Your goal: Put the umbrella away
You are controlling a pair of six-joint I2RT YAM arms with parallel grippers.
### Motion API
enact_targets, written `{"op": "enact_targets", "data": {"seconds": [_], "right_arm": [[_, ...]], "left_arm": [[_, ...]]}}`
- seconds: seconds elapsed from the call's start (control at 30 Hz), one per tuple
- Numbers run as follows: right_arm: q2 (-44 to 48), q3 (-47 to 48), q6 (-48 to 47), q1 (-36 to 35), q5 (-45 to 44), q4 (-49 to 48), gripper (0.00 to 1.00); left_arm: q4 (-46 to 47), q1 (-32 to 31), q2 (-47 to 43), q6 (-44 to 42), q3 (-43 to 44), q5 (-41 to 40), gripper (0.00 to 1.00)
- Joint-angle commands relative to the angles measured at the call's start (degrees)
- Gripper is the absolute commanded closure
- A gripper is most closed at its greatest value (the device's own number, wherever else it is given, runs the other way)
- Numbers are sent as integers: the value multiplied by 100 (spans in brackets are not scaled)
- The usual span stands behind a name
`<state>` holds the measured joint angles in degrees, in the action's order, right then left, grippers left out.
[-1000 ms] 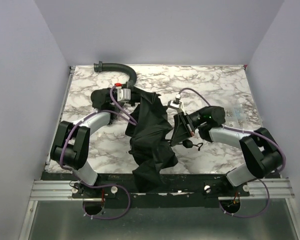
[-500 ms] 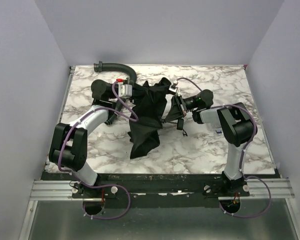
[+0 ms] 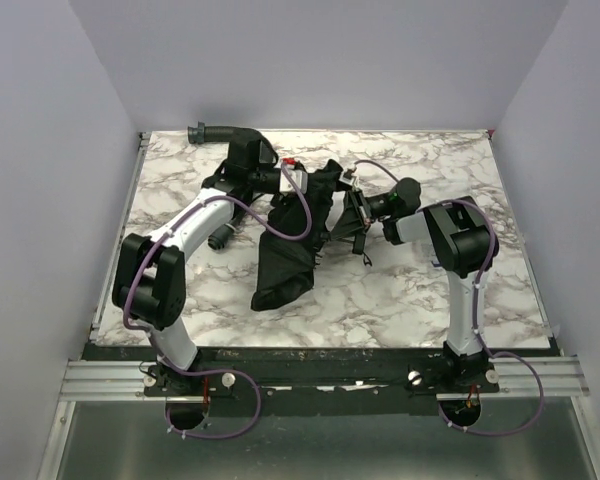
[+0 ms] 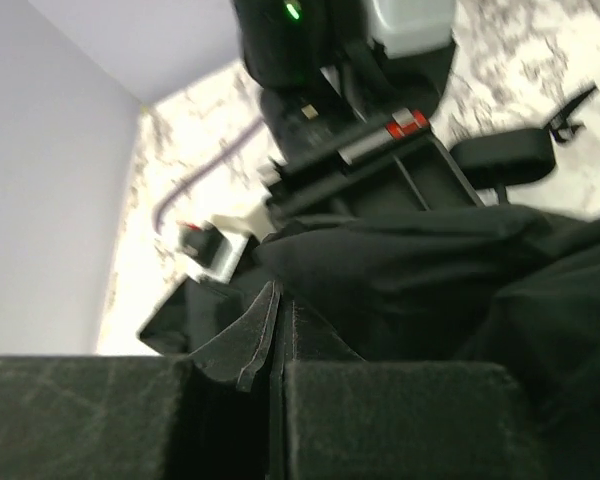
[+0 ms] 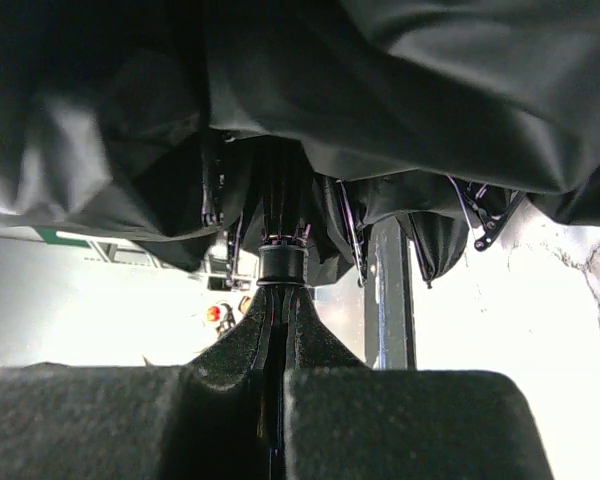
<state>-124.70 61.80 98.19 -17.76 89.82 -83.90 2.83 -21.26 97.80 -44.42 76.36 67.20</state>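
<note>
- From above, the umbrella (image 3: 285,250) is a loose black bundle over the middle of the marble table (image 3: 430,290). Both arms meet at its far end.
- Its long axis runs on a slant in that view. The bunched far end sits between the two grippers, and the fabric tapers toward the near left.
- The top view does not show how either grip stands, because the black fabric swallows the fingertips of the left gripper (image 3: 312,183) and the right gripper (image 3: 352,208).
- The left wrist camera settles it for that side: its pads (image 4: 400,420) are pressed together on a thin fold of canopy cloth.
- That same view shows the small black handle (image 4: 505,160) held up above the marble beyond the fabric, with its strap poking out to the right.
- The right wrist camera looks up under the canopy. The fingers (image 5: 400,420) are closed tight on the thin shaft, just below a round collar (image 5: 280,262).
- From there the shaft runs straight away from the fingers into the folds, and thin ribs (image 5: 480,215) splay out on either side.
- A black ribbed hose (image 3: 225,133) curves along the far left edge, just behind the left arm.
</note>
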Motion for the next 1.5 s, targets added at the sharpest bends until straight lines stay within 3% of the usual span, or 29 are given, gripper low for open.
{"op": "enact_targets", "data": {"seconds": [0.0,0.27,0.4,0.6,0.77,0.97,1.2,1.4,1.47], "right_arm": [[-126,228,75,224,526,-1867,98],[-717,983,178,431,356,-1858,95],[-757,946,118,436,441,-1858,88],[-672,640,-130,432,531,-1867,64],[-694,658,-107,441,533,-1862,49],[-579,689,-114,616,532,-1867,45],[283,1096,-2,853,535,-1865,45],[1119,1180,-62,857,529,-1854,43],[1288,1383,8,853,533,-1858,40]], "left_arm": [[-1711,-30,73,-1532,-214,-562,100],[-2026,-22,397,-1655,-63,-772,100],[-1832,37,518,-1458,-8,-790,100],[-1465,221,779,-887,184,-707,100],[-1796,262,918,-989,468,-683,100],[-1905,262,812,-1196,357,-614,100],[-1886,258,684,-1180,322,-646,100],[-1368,262,971,-466,831,-1028,100],[-1290,253,1151,-86,1172,-1117,94]]}}
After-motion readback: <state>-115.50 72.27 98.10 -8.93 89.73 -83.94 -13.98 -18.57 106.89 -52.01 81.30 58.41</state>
